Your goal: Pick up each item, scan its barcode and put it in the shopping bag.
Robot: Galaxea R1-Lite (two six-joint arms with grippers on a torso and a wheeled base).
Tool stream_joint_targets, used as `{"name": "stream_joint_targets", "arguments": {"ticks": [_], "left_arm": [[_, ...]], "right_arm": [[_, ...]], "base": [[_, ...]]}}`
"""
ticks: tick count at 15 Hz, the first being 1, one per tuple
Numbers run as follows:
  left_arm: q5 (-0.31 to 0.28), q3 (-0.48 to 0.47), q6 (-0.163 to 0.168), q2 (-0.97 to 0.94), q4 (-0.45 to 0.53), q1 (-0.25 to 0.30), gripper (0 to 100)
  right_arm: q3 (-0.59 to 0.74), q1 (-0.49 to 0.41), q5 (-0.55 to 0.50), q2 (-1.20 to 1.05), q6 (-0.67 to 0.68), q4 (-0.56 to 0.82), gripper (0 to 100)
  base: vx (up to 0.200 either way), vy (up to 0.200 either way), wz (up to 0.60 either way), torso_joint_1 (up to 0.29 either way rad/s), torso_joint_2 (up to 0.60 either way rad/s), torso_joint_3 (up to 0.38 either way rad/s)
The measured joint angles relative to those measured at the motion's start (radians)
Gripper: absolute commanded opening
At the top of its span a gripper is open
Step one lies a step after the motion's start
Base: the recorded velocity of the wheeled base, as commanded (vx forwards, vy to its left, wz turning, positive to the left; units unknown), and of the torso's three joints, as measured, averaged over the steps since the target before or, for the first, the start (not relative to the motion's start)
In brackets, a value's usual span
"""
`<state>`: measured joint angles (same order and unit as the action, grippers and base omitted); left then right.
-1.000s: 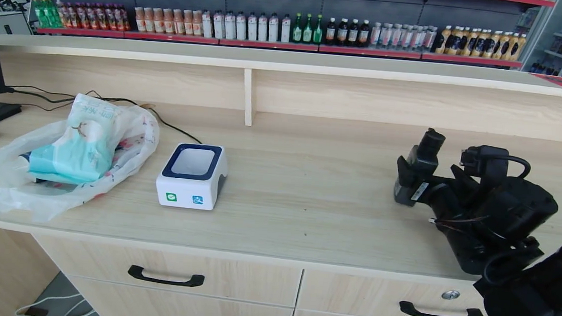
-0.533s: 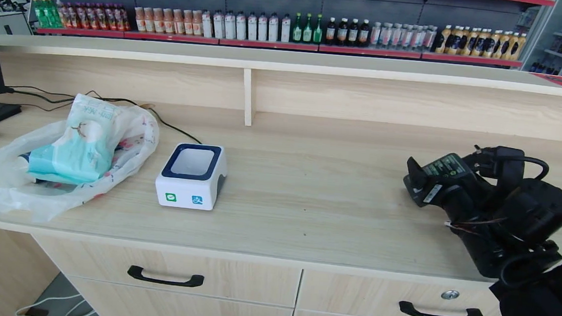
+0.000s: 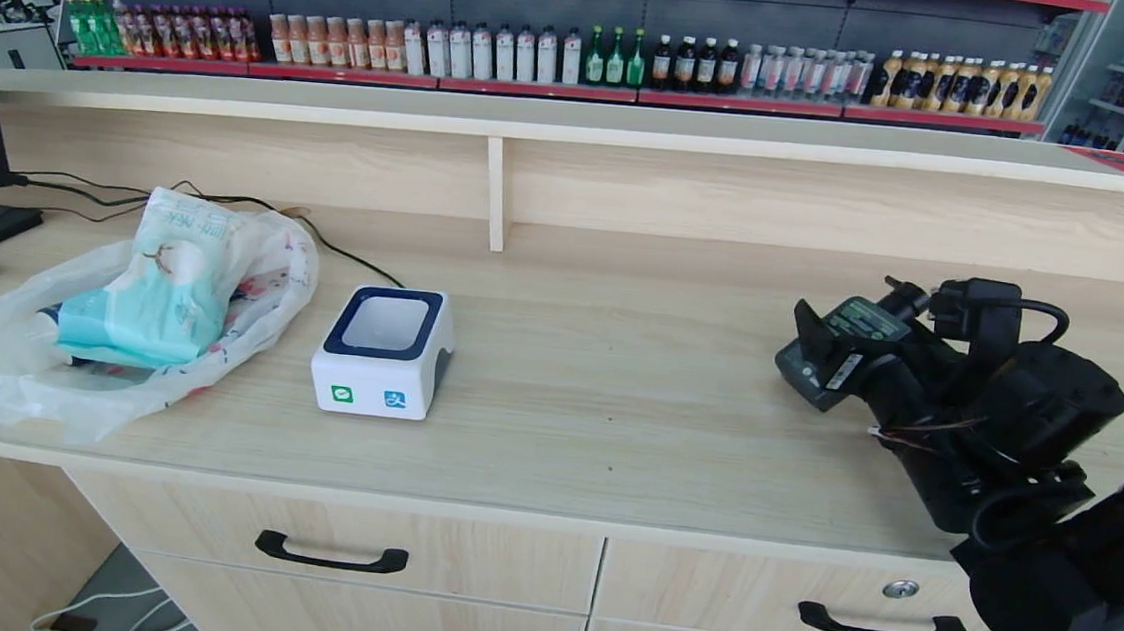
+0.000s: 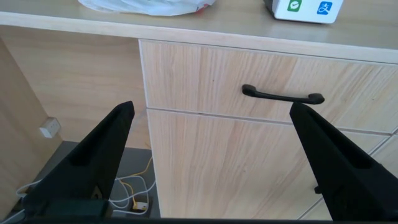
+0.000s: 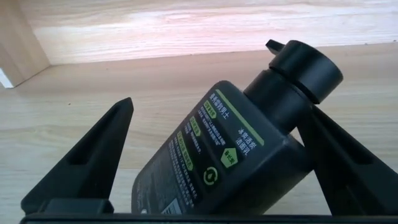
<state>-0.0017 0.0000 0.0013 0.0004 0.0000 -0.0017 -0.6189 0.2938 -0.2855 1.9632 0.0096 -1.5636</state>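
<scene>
Over the counter's (image 3: 615,400) right side: holding the right gripper open around a black bottle (image 3: 862,324).
The bottle is between the open fingers, tilted, cap aimed toward the back. Holding the left gripper (image 4: 211,106) low, facing a drawer (image 4: 205,71) under the counter edge, fingers wide apart around nothing. Farther left on the counter: scanner (image 3: 384,352) just beside bag (image 3: 36,374), teal pack (image 3: 157,299) inside.

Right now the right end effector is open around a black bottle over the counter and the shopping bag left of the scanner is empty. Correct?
Not quite: the shopping bag is not empty; the head view shows a teal pack lying in it. The rest holds: the right end effector is open around the black bottle over the counter.
</scene>
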Motion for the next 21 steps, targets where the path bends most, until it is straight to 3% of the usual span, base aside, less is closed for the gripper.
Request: {"name": "stream_joint_targets", "arguments": {"ticks": [14, 21], "left_arm": [[-0.001, 0.000, 0.003, 0.000, 0.000, 0.000, 100], [0.000, 0.000, 0.002, 0.000, 0.000, 0.000, 100]], "right_arm": [[0.023, 0.081, 0.002, -0.095, -0.010, -0.001, 100], [0.081, 0.008, 0.020, -0.119, 0.005, 0.004, 100]], "base": [[0.000, 0.000, 0.00, 0.000, 0.00, 0.000], [0.000, 0.000, 0.00, 0.000, 0.00, 0.000]]}}
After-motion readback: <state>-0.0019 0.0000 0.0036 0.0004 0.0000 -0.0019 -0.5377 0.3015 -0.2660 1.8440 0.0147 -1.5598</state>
